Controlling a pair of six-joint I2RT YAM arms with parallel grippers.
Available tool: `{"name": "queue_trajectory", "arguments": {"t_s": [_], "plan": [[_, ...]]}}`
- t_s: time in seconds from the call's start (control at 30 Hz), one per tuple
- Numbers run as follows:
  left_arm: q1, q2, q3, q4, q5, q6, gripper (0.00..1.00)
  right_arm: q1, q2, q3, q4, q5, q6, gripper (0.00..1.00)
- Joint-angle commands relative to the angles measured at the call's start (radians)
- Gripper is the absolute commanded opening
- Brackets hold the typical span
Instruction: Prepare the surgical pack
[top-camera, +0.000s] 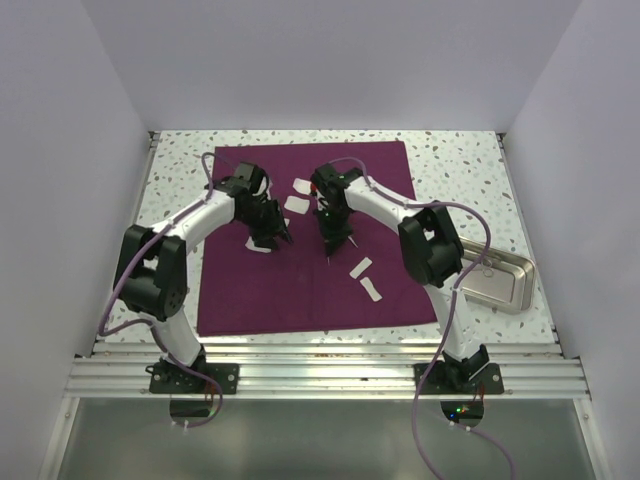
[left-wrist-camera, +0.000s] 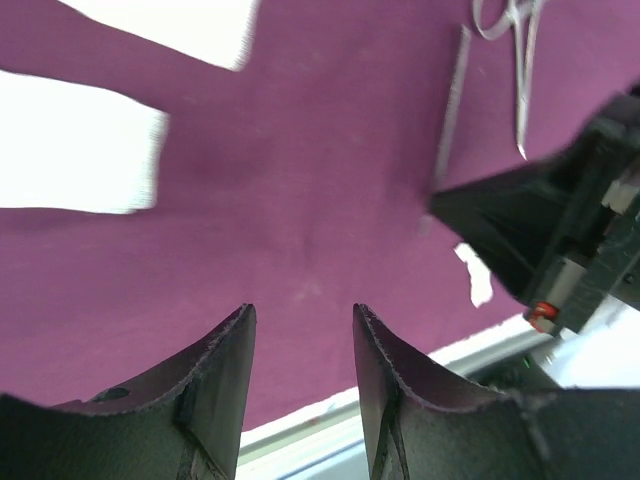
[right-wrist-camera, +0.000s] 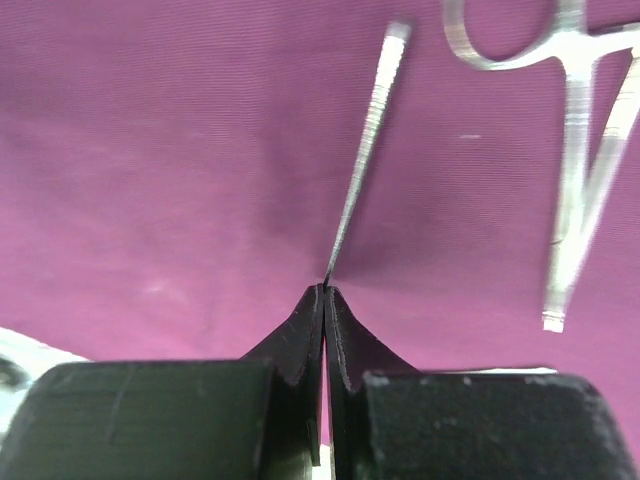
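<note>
Plum-purple fabric cloth (top-camera: 300, 290): right end effector (right-wrist-camera: 325, 295) clamps tip of thin silvery steel strip (right-wrist-camera: 365, 160); left end effector (left-wrist-camera: 303, 340) apart; silvery scissor-like instrument (right-wrist-camera: 570, 150) cropped.

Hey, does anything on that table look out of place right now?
The steel tray sits off the purple cloth, askew near the right edge of the table; gauze pads lie scattered on the cloth.

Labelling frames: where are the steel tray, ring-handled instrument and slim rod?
steel tray (top-camera: 497, 280), top view, bare floor.
ring-handled instrument (right-wrist-camera: 568, 200), right wrist view, shank.
slim rod (right-wrist-camera: 361, 160), right wrist view, mid-length.
</note>
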Motion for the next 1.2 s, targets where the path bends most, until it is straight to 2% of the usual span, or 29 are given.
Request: {"name": "queue_trajectory", "arguments": {"t_s": [0.0,0.2,0.27,0.3,0.4,0.43,0.5,0.63,0.87,1.17], "plan": [[0.007,-0.036,-0.044,0.118,0.142,-0.005,0.47,0.000,-0.066,-0.021,0.021,-0.149,0.098,0.00],[-0.013,-0.023,-0.038,0.132,0.173,0.009,0.48,-0.022,-0.084,-0.039,0.032,-0.223,0.146,0.01],[-0.030,0.000,-0.021,0.121,0.166,-0.002,0.49,-0.061,-0.103,-0.053,0.025,-0.215,0.182,0.14],[-0.056,0.012,0.012,0.112,0.147,-0.009,0.49,-0.075,-0.126,-0.062,0.017,-0.196,0.190,0.25],[-0.130,0.088,0.139,0.002,0.049,-0.014,0.48,-0.136,-0.185,-0.084,-0.014,-0.141,0.189,0.40],[-0.148,0.111,0.175,-0.062,0.026,-0.013,0.47,-0.148,-0.204,-0.088,-0.028,-0.113,0.184,0.41],[-0.200,0.170,0.265,-0.136,-0.039,-0.023,0.45,-0.176,-0.233,-0.113,-0.074,-0.021,0.186,0.42],[-0.248,0.256,0.339,-0.216,-0.120,-0.078,0.37,-0.202,-0.356,-0.216,-0.072,0.045,0.207,0.40],[-0.328,0.358,0.456,-0.350,-0.261,-0.155,0.34,-0.254,-0.491,-0.407,0.011,0.002,0.206,0.40],[-0.363,0.439,0.537,-0.403,-0.283,-0.203,0.30,-0.260,-0.542,-0.447,0.034,-0.005,0.169,0.40]]}}
